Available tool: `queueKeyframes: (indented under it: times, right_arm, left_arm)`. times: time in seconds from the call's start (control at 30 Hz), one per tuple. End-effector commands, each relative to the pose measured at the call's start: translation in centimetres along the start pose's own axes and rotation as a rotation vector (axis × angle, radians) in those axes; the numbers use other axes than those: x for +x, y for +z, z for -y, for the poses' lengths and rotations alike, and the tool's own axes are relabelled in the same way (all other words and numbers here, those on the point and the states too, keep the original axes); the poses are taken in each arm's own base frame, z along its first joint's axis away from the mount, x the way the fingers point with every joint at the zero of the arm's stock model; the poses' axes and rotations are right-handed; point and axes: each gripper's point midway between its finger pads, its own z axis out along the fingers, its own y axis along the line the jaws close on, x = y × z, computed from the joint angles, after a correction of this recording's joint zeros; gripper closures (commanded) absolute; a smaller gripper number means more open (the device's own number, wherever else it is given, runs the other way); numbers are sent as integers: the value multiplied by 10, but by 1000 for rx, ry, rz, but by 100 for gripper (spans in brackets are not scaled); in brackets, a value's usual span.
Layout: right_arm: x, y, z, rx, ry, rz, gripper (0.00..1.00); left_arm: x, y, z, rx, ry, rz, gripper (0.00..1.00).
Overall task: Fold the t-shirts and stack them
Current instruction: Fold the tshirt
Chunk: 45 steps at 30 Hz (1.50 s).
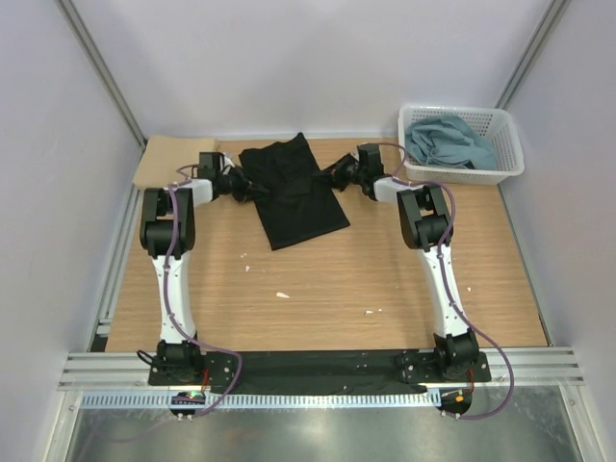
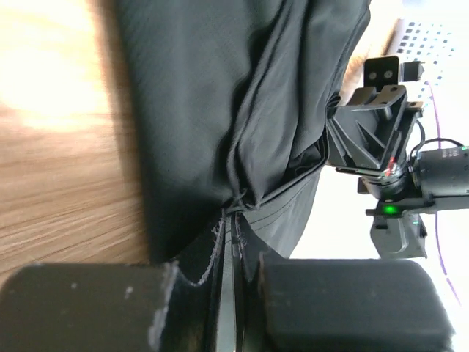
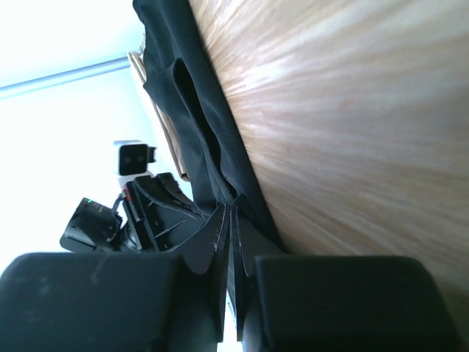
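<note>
The black t-shirt (image 1: 291,192) lies partly folded at the back middle of the table. My left gripper (image 1: 244,183) is shut on its left edge, and the cloth runs away from the jaws in the left wrist view (image 2: 242,110). My right gripper (image 1: 330,176) is shut on its right edge; that view shows the black cloth (image 3: 212,154) pinched between the jaws just above the wood. A tan-beige t-shirt (image 1: 171,160) lies flat at the back left corner. A dusty blue-grey t-shirt (image 1: 448,141) is bunched in the white basket (image 1: 508,162).
The white lattice basket stands at the back right corner, close to the right arm (image 1: 423,217). Grey walls close in on three sides. A few small white scraps (image 1: 282,295) lie on the wooden table.
</note>
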Motion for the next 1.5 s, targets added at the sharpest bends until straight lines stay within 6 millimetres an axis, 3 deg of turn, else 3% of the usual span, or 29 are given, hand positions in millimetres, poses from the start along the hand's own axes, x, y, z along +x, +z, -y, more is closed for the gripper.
queueKeyframes:
  times: [0.0,0.07,0.2,0.23,0.3,0.33,0.43,0.47,0.53,0.57,0.63,0.67,0.7,0.73,0.77,0.8,0.83,0.87,0.9,1.03,1.13,1.47]
  right_arm:
    - [-16,-2,6,27,2,19,89]
    - [-21,-6,-7,25,-45,18,89]
    - [-32,-24,-25,54,-76,25,88]
    - [-39,-33,-38,44,-92,39,87]
    - [-38,-43,-37,93,-118,26,87]
    - [-38,-50,-51,91,-157,29,86]
    - [-25,-64,-43,174,-224,-10,84]
    - [-19,-72,-53,171,-270,-15,84]
    - [-3,-78,-46,201,-275,-46,83]
    - [7,-84,-60,183,-307,-55,83]
    - [22,-91,-52,203,-331,-81,82]
    - [29,-92,-60,178,-360,-79,82]
    - [42,-99,-58,175,-343,-96,81]
    - [51,-101,-60,157,-336,-107,81]
    - [55,-99,-71,95,-354,-94,81]
    - [76,-99,-61,84,-319,-128,81]
    - [90,-98,-65,43,-262,-157,81]
    - [96,-95,-78,-38,-282,-153,82]
    - [115,-91,-66,-34,-252,-191,82]
    - [156,-78,-49,-39,-222,-276,83]
    - [169,-75,-36,-19,-209,-301,84]
    - [179,-75,1,-4,-170,-329,85]
  left_arm:
    - [-12,-5,8,-25,99,23,92]
    - [-21,-14,14,-79,154,36,89]
    - [-37,-36,53,-94,236,57,80]
    - [-34,-42,59,-101,231,48,80]
    - [-33,-55,78,-85,246,60,79]
    - [-31,-60,85,-79,249,65,79]
    - [-7,-68,99,-55,230,35,79]
    - [6,-66,105,-43,231,16,80]
    - [32,-65,104,-18,209,-24,83]
    - [57,-57,91,-26,180,-75,84]
    - [78,-53,106,60,141,-98,87]
    - [96,-49,86,47,83,-127,89]
    - [97,-48,95,101,110,-101,90]
    - [109,-46,92,104,68,-127,91]
    - [118,-44,81,103,59,-136,91]
    - [120,-43,79,113,65,-131,92]
    - [122,-43,76,115,53,-132,92]
    - [131,-43,65,110,33,-149,92]
    - [132,-43,65,129,41,-149,92]
    - [143,-43,46,104,19,-165,94]
    - [149,-44,34,76,16,-168,94]
    - [184,-55,-17,-22,-37,-193,95]
